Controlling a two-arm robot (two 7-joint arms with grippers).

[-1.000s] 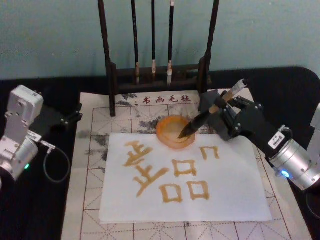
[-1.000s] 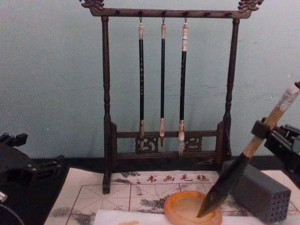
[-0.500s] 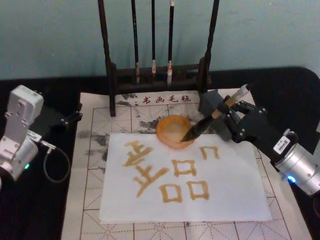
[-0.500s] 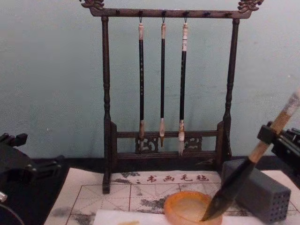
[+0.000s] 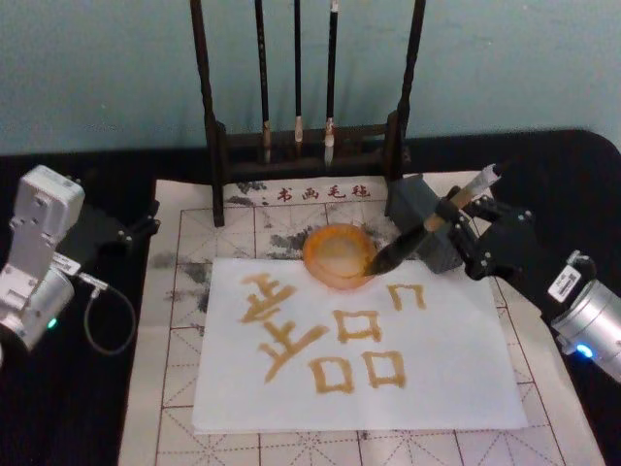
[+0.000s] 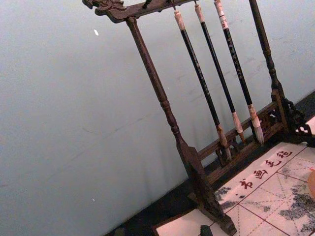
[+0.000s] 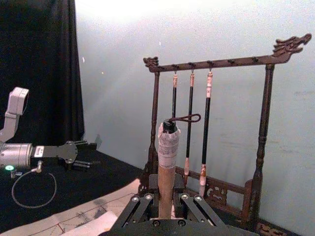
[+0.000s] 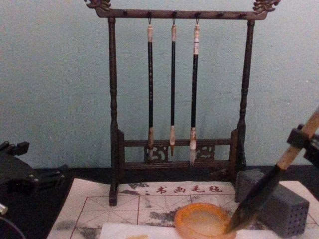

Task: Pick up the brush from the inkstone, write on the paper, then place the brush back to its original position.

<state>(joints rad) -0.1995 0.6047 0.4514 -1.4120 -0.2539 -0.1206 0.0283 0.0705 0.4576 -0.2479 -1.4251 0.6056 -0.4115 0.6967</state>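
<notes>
The brush (image 5: 427, 225) slants down to the left, its dark tip resting at the right rim of the orange inkstone (image 5: 335, 254). My right gripper (image 5: 443, 221) is shut on the tan handle, right of the dish. In the chest view the brush (image 8: 269, 186) leans from the right gripper (image 8: 299, 136) down to the inkstone (image 8: 199, 221). The right wrist view looks along the brush (image 7: 167, 152), held between the fingers (image 7: 147, 200). The white paper (image 5: 456, 359) carries several ochre characters. My left gripper (image 5: 146, 221) is parked open at the far left.
A dark wooden rack (image 5: 306, 146) with three slim hanging brushes stands behind the dish. A grey block with small holes (image 8: 281, 204) sits under my right gripper. The gridded felt mat (image 5: 179, 311) lies beneath the paper, on a black table.
My right gripper has drawn back to the right with the brush. The tip has slid from the middle of the inkstone to its right rim. The left arm has not moved.
</notes>
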